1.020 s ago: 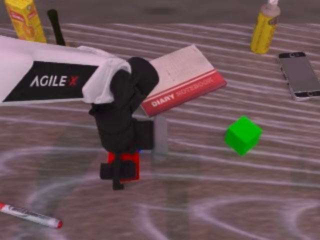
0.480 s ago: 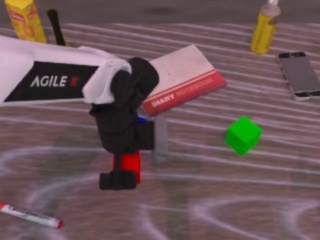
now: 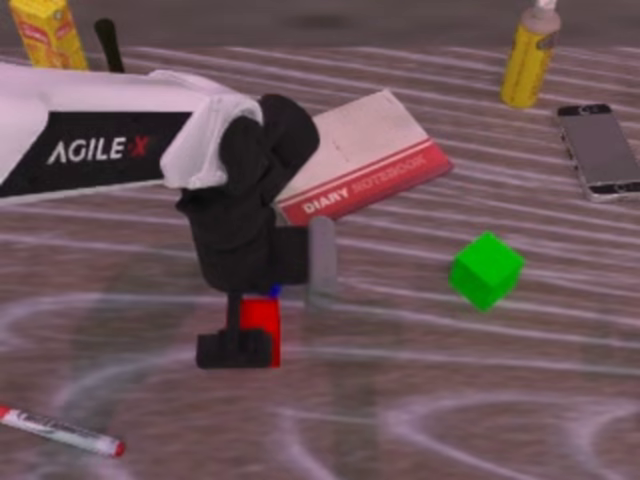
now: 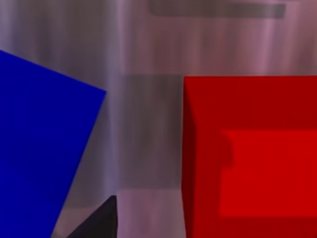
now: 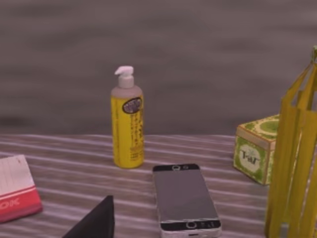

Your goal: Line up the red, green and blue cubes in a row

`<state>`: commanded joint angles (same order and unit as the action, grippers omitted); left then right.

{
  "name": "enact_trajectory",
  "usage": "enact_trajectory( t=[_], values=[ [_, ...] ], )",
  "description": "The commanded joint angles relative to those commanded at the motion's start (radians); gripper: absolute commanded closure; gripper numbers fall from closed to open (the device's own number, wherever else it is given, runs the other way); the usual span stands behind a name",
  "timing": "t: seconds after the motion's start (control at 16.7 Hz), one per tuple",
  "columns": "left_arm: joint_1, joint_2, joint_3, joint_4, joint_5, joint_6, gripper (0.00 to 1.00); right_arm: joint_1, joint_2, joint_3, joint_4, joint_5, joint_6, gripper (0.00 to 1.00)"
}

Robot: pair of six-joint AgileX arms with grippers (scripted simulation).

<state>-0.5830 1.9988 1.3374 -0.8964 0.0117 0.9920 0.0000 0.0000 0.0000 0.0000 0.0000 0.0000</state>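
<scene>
Readable text: "AGILE X" on the left arm (image 3: pixel 95 140), "DIARY NOTEBOOK" on the red spine of the notebook (image 3: pixel 365 160) lying toward the table's far edge. Green box (image 5: pixel 255 153) in the right wrist view has lettering too small to read.

Left pincer (image 3: pixel 237 347) is low over the table, left of centre, right at the red cube (image 3: pixel 262 330); can't tell if it's clenched or released. Blue cube (image 4: pixel 42 148) sits just beside the red one with a gap between them, mostly hidden under the wrist from above. Green cube (image 3: pixel 486 269) is well apart, toward the table's right side.

Versus half a second ago: arm shifted slightly toward the far edge, red cube in the same spot, green cube unmoved.

Right arm out of top view; its camera faces a yellow pump bottle (image 5: pixel 127 119) and a phone (image 5: pixel 184 198).
</scene>
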Motion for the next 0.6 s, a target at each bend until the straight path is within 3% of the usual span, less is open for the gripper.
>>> enact_trajectory(
  t=[0.3, 0.6],
  values=[
    [0.015, -0.066, 0.097, -0.171, -0.001, -0.003, 0.00, 0.000, 0.000, 0.000, 0.000, 0.000, 0.000, 0.00],
    [0.011, -0.069, 0.101, -0.178, -0.001, -0.004, 0.00, 0.000, 0.000, 0.000, 0.000, 0.000, 0.000, 0.00]
  ],
)
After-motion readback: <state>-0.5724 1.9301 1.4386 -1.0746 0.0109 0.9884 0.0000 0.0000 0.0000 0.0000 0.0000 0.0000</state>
